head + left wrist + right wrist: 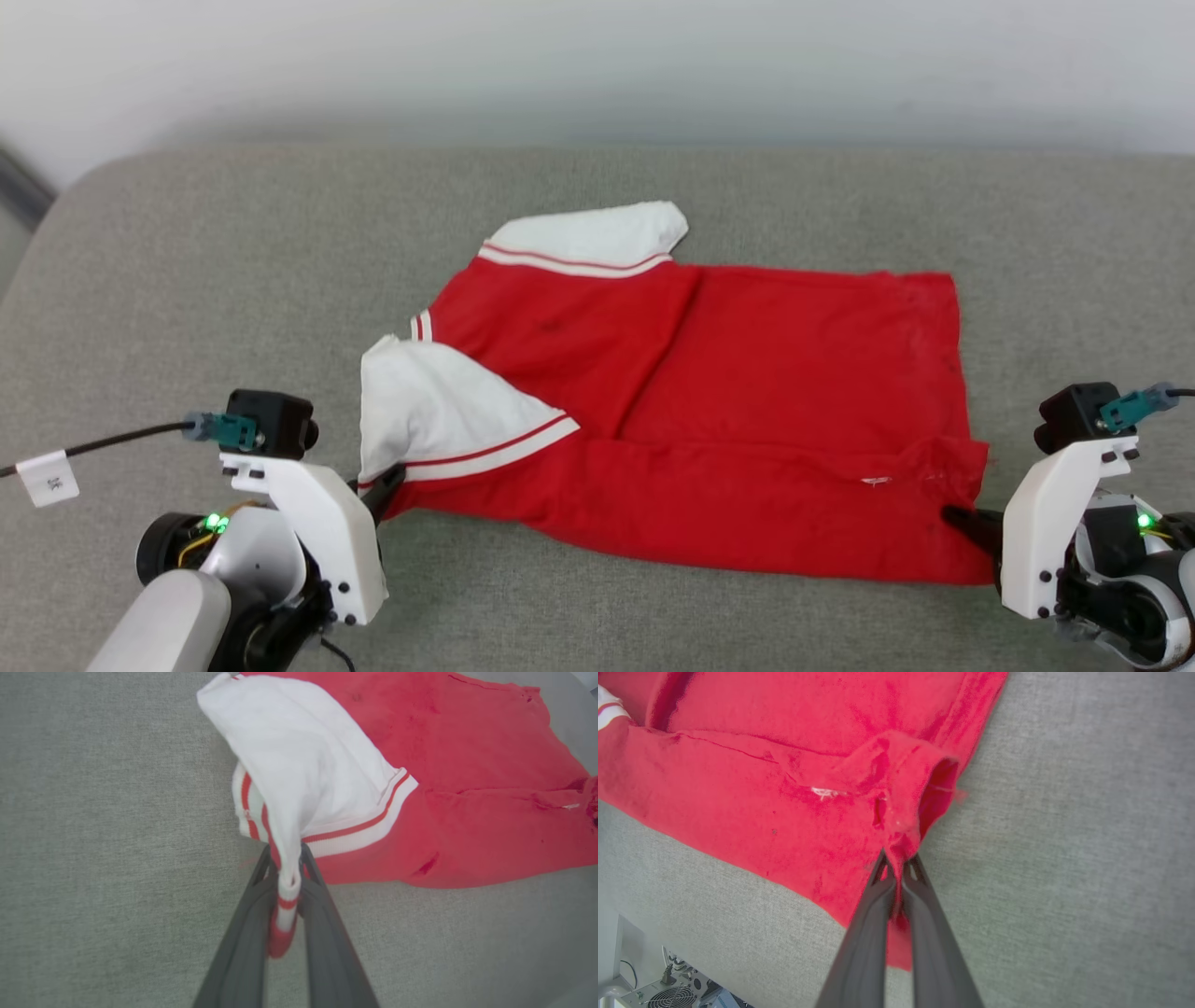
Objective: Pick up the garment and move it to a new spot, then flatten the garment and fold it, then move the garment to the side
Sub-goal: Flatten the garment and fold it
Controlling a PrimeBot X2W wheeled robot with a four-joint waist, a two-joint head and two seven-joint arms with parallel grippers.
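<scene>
The garment (747,392) lies on the grey cushion (187,280), my left gripper (387,481) closed on its sleeve (439,411), my right gripper (957,516) closed on its hem (966,462); I judge folding is in hand, next opening both to let it go.

The right end effector (899,857) pinches the garment (761,812) (red corner).

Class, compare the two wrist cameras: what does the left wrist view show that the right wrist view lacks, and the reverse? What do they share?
Left wrist view: the left gripper, jaws shut on the striped cuff of the white sleeve. Right wrist view: the right gripper, jaws shut on a bunched red hem corner, and a fan unit past the cushion's edge. Shared: the red jersey lying on the grey cushion.
</scene>
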